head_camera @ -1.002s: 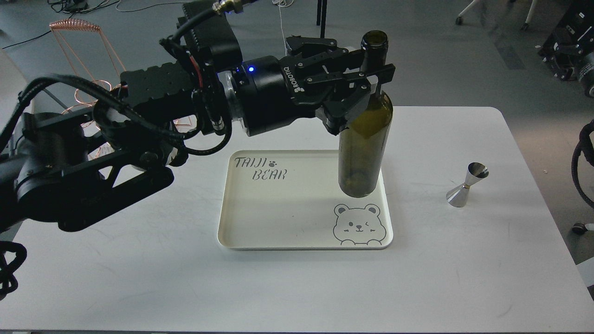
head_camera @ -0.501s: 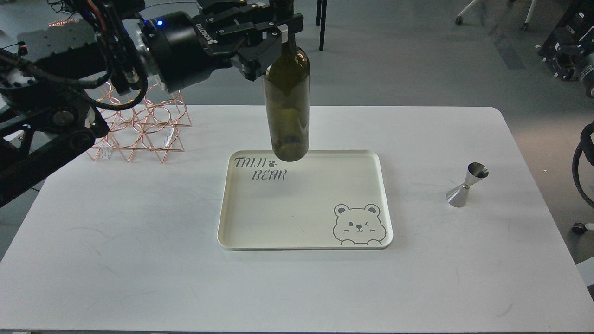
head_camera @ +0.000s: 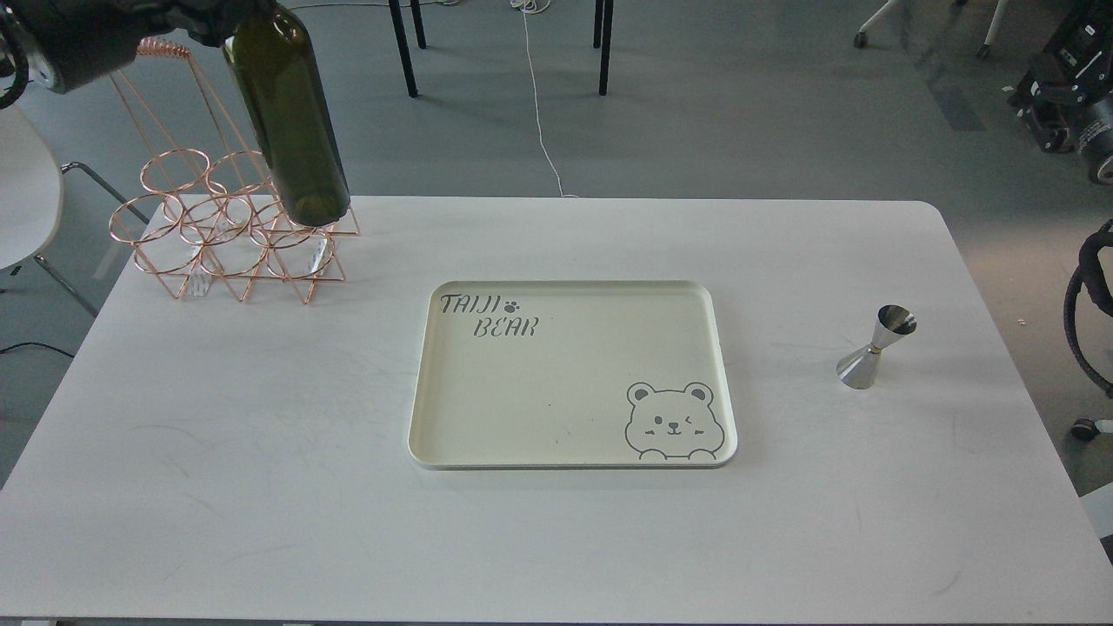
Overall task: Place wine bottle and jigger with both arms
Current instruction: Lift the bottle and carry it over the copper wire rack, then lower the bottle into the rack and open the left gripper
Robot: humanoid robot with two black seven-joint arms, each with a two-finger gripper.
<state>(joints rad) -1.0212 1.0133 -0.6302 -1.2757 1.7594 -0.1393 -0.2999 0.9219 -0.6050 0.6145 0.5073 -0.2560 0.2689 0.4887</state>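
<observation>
The wine bottle (head_camera: 291,122), dark olive-green, hangs tilted in the air at the top left, with its base over the back of a copper wire rack (head_camera: 235,239). Its neck runs out of the top edge. My left gripper (head_camera: 207,12) shows only as a dark edge at the top of the frame and holds the bottle by its upper part. The jigger (head_camera: 874,346) stands upright on the white table (head_camera: 261,487) at the right, untouched. My right gripper is partly in view in the top right corner; cables (head_camera: 1087,304) show at the right edge.
A cream tray (head_camera: 417,435) with a bear drawing and "TAIJI BEAR" lettering lies flat at the table's middle with nothing on it. A white chair (head_camera: 26,200) stands beyond the left edge. Chair legs and equipment stand on the floor behind.
My left arm has carried the bottle up off the tray's right side, then left and back to above the copper rack. The bottle now tilts. The jigger and the tray have not moved.
</observation>
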